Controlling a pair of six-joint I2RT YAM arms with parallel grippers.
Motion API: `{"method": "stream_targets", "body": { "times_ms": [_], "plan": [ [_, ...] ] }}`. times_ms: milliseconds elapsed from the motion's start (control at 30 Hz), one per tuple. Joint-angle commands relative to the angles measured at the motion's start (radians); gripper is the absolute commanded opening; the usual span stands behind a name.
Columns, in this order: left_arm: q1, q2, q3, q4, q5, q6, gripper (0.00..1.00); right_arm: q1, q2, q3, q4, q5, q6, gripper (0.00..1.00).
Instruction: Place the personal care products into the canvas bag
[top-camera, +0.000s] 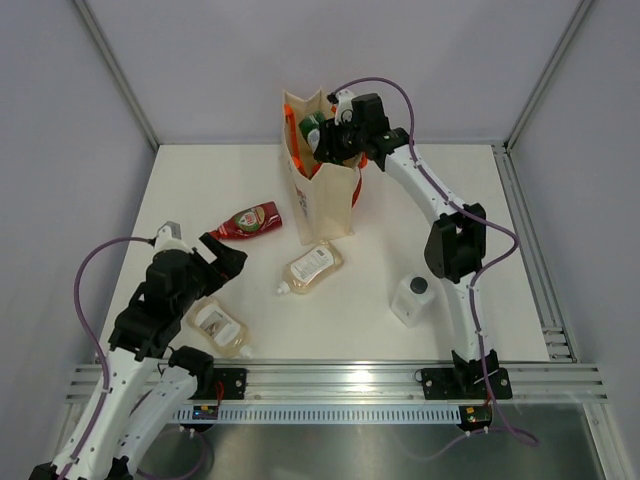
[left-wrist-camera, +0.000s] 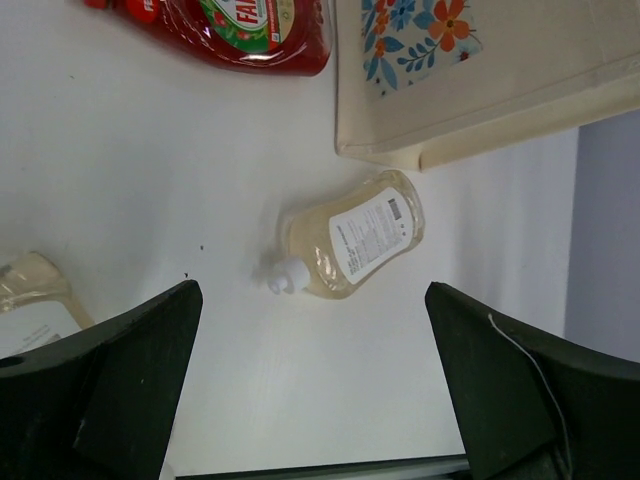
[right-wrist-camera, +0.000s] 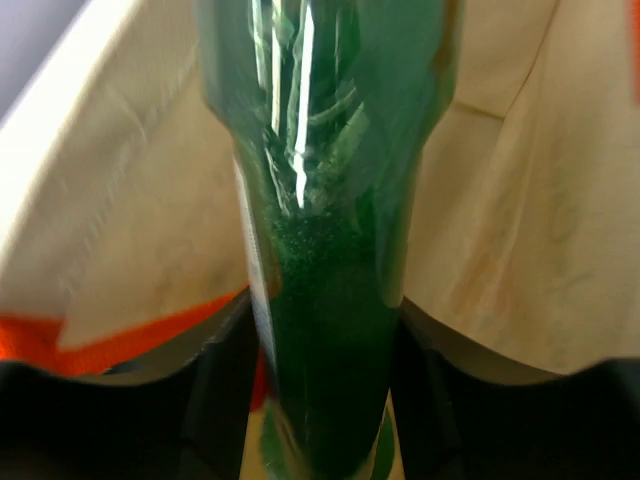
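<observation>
- Two grippers are in view. We read the right gripper (right-wrist-camera: 320, 325) as letting go of the green bottle (right-wrist-camera: 320, 200), with its fingers on either side.
- The green bottle sits in the mouth of the upright canvas bag (top-camera: 330, 205).
- The left gripper (left-wrist-camera: 310, 300) is spread wide and holds nothing. It hangs to the left of a peach bottle (left-wrist-camera: 350, 245) lying beside the bag.
- The red bottle (top-camera: 248, 221), a second peach bottle (top-camera: 218, 328) and the clear bottle (top-camera: 414, 298) rest on the table (top-camera: 493, 230).

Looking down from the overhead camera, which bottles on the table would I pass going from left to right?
Peach white-labelled plastic bottle, red plastic bottle, second peach white-labelled plastic bottle, clear squarish plastic bottle.
</observation>
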Motion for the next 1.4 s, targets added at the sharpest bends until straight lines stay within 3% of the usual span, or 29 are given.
{"method": "stream_targets", "body": {
  "times_ms": [0, 67, 100, 267, 433, 567, 633, 833, 933, 1167, 1267, 1367],
  "plan": [
    [-0.001, 0.040, 0.038, 0.052, -0.070, 0.152, 0.99, 0.007, -0.193, -0.030, 0.122, -0.051, -0.164, 0.68],
    [-0.001, 0.101, 0.056, 0.091, -0.073, 0.217, 0.99, 0.007, -0.206, -0.030, 0.069, -0.058, -0.194, 0.96],
    [-0.001, 0.127, 0.064, 0.105, -0.067, 0.302, 0.99, 0.006, -0.209, -0.024, 0.053, -0.054, -0.212, 1.00],
    [-0.001, 0.314, 0.151, 0.165, -0.033, 0.649, 0.99, -0.013, -0.190, 0.102, -0.096, -0.126, -0.255, 1.00],
    [-0.001, 0.443, 0.190, 0.240, 0.039, 0.950, 0.99, -0.051, -0.193, 0.229, -0.252, -0.337, -0.286, 0.99],
    [-0.001, 0.636, 0.210, 0.268, 0.082, 1.229, 0.99, -0.079, -0.280, 0.156, -0.318, -0.497, -0.361, 1.00],
    [-0.001, 0.713, 0.225, 0.279, 0.083, 1.336, 0.99, -0.103, -0.357, 0.039, -0.318, -0.532, -0.389, 1.00],
    [-0.001, 1.009, 0.341, 0.300, -0.007, 1.478, 0.97, -0.217, -0.523, -0.240, -0.350, -0.640, -0.465, 0.99],
    [-0.001, 1.138, 0.421, 0.309, -0.036, 1.518, 0.97, -0.267, -0.535, -0.248, -0.459, -0.635, -0.577, 1.00],
    [0.017, 1.366, 0.581, 0.317, -0.076, 1.539, 0.98, -0.347, -0.568, -0.298, -0.510, -0.647, -0.567, 0.99],
    [0.042, 1.481, 0.710, 0.218, -0.015, 1.513, 0.98, -0.356, -0.584, -0.344, -0.484, -0.646, -0.538, 0.99],
    [0.066, 1.593, 0.882, -0.001, 0.031, 1.443, 0.98, -0.358, -0.589, -0.363, -0.467, -0.655, -0.499, 1.00]
  ]
}}
